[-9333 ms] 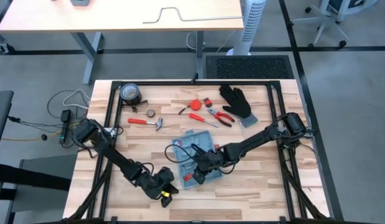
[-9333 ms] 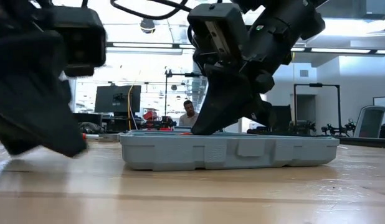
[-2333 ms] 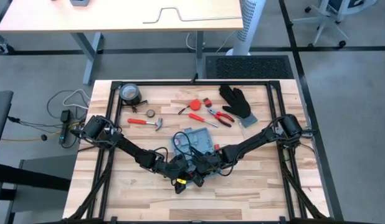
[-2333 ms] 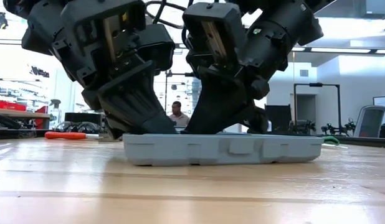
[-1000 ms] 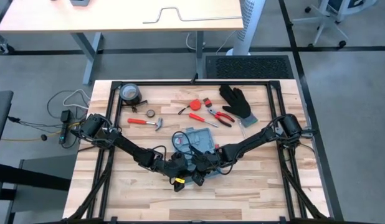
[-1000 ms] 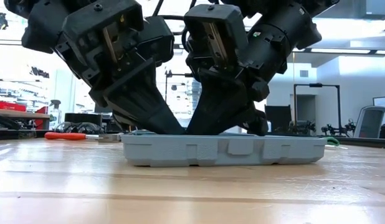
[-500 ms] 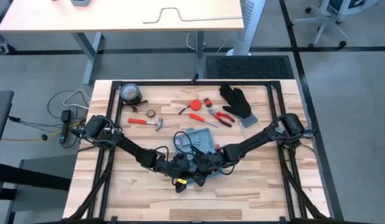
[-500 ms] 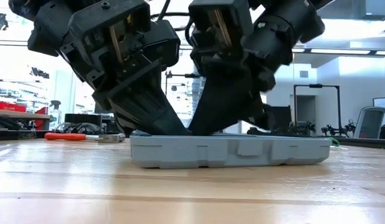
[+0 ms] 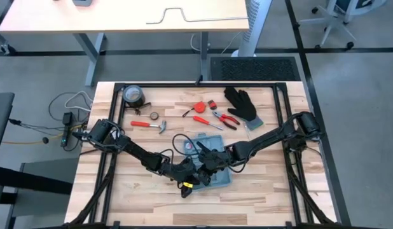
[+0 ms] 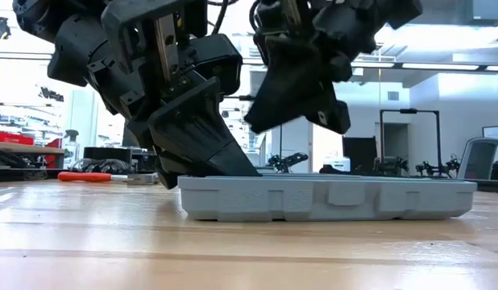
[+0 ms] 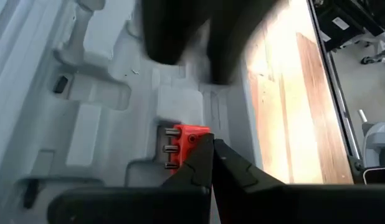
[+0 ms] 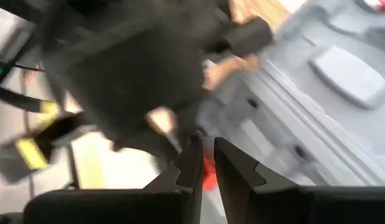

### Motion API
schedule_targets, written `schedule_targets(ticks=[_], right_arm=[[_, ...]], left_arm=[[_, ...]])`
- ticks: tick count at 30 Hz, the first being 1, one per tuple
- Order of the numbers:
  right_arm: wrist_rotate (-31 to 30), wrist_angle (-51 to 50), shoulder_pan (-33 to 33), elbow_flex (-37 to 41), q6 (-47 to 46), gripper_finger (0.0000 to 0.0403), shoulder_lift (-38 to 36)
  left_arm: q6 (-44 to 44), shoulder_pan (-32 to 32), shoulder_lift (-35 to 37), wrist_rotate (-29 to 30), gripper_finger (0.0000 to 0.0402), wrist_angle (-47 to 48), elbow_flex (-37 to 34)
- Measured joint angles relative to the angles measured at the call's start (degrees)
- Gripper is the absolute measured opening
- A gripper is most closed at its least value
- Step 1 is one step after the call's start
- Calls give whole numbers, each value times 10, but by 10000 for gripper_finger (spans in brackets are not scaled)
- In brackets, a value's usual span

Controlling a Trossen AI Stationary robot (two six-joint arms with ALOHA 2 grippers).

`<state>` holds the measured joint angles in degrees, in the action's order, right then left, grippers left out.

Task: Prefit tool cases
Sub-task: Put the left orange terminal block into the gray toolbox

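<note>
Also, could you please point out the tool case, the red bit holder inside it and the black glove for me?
tool case (image 10: 329, 200): low view, on its near side wall.
red bit holder (image 11: 183, 144): left wrist view, on its red body beside the bits.
black glove (image 9: 241, 105): high view, on the palm.

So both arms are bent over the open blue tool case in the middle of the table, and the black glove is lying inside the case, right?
Not quite. The black glove is not inside the tool case; the high view shows it lying on the wooden table near the far edge, apart from the case. The rest holds: the left gripper and right gripper both work over the open case.
</note>
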<state>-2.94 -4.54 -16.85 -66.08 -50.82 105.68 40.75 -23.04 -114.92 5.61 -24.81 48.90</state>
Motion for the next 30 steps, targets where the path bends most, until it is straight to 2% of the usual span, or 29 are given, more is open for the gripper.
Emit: schedule_targets(ticks=[4,9,13,18,24,30], right_arm=[[-1,-1,-13,1,-5,52,1],[-14,76,-28,1,-23,52,1],[-19,234,-30,39,-46,51,0],[-25,482,-36,135,-104,43,-1],[-78,754,-53,231,-122,34,0],[-111,902,-70,276,-108,33,0]], left_arm=[[-8,2,7,6,0,-1,-1],[-12,6,20,5,0,11,-4],[-28,6,40,7,0,27,-6],[-36,6,64,25,0,45,-7],[-36,5,73,34,0,48,-7],[-40,5,93,34,0,56,-8]])
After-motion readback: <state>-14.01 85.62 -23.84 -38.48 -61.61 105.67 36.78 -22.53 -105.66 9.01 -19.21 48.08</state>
